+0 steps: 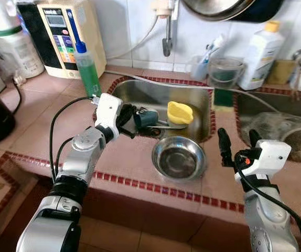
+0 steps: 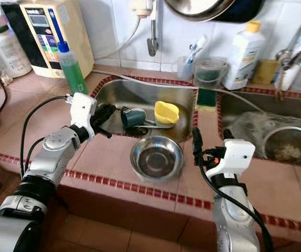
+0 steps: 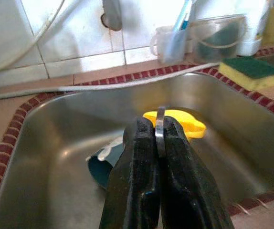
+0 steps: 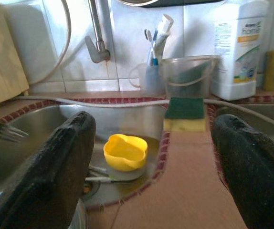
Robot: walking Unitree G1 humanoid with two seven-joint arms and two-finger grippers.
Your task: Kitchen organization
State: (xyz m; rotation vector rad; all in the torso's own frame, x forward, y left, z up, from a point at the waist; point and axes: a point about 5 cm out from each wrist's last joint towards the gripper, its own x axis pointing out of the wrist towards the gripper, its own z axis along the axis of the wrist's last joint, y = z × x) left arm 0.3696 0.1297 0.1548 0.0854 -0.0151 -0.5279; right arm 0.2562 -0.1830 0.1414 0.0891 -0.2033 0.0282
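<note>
A: Left hand point(image 3: 158, 143)?
B: Clenched on a fork point(image 3: 160, 136) over the sink point(image 1: 192, 92), nr teal cup point(image 1: 148, 117) & yellow cup point(image 1: 179, 112).
A: Right hand point(image 1: 239, 139)?
B: Released, 2 fingers spread, above table point(image 1: 35, 131), beside steel bowl point(image 1: 178, 157).

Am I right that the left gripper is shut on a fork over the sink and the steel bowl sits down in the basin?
Not quite. The left gripper is shut on a fork over the sink, but the steel bowl sits on the tiled counter in front of it, as the left eye view shows.
</note>
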